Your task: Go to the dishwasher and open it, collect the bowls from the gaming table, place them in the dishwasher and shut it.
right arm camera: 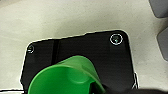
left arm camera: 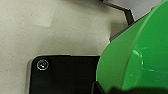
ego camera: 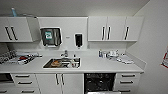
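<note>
Nearest the camera in the head view, at the foot of the white kitchen run, the dishwasher (ego camera: 100,83) stands open — a dark cavity with racks under the counter, its silver door edge just showing below. White cabinet doors (ego camera: 60,82) with black handles sit beside it under the sink, and drawers (ego camera: 128,80) flank it on the other side. Above these runs the pale countertop (ego camera: 95,65), with the steel sink (ego camera: 62,63) set into it and something orange-brown lying in the basin. A dish rack (ego camera: 7,57) with crockery stands far along the counter, and small bottles and containers (ego camera: 110,54) cluster toward the side wall. Farther back, on the wall, hang a paper-towel dispenser (ego camera: 51,36) and a black soap dispenser (ego camera: 78,40), with white upper cabinets (ego camera: 112,28) to either side.

The wrist views show what the head view lacks — the bowls. In the left wrist view a wide bright green bowl (left arm camera: 135,55) looms close over speckled pale floor (left arm camera: 50,30); in the right wrist view a small green bowl (right arm camera: 65,77) sits tilted above the same kind of floor (right arm camera: 62,20). Whether either gripper's fingers are apart or clamped on its bowl I cannot tell.
</note>
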Robot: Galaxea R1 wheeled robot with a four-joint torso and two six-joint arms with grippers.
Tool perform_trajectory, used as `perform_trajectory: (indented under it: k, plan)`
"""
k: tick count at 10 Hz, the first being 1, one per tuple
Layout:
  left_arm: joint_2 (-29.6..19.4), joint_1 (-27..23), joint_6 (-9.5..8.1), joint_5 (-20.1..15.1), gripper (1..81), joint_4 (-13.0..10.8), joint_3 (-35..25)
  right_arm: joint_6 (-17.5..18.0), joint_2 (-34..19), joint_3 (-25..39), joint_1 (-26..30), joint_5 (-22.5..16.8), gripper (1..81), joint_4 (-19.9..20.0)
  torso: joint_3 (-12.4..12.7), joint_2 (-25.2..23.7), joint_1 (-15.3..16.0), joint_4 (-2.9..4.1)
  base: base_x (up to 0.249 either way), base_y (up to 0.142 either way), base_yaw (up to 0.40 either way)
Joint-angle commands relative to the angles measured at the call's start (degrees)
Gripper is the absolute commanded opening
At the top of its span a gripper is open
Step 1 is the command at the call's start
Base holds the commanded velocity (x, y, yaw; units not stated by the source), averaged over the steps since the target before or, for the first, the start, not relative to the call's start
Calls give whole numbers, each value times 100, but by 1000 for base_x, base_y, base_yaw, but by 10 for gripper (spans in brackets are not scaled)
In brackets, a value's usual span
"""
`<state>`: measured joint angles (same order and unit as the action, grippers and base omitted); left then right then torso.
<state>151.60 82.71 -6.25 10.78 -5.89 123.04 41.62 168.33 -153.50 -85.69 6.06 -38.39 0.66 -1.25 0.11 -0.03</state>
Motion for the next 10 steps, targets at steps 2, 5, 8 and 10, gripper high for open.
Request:
perform_trajectory:
  k: [2, 5, 8, 10]
  plan:
    - [-130, -322, -16, -146, 10, -70, -105, -5, -60, -3, 336, -184, 10, -20, -2, 2, 2, 0, 152, 0, 0]
    - [-130, -330, -16, -146, 10, -70, -105, -5, -51, -3, 337, -184, 10, -20, 2, -13, -11, 0, 152, 0, 0]
    - [-130, -330, -16, -146, 10, -70, -105, -5, -51, -3, 337, -184, 10, -20, 2, -11, -11, 0, 152, 0, 0]
    - [-130, -321, -16, -155, 10, -70, -105, -5, -51, -3, 337, -184, 10, -20, 2, -11, -9, 0, 153, 0, 0]
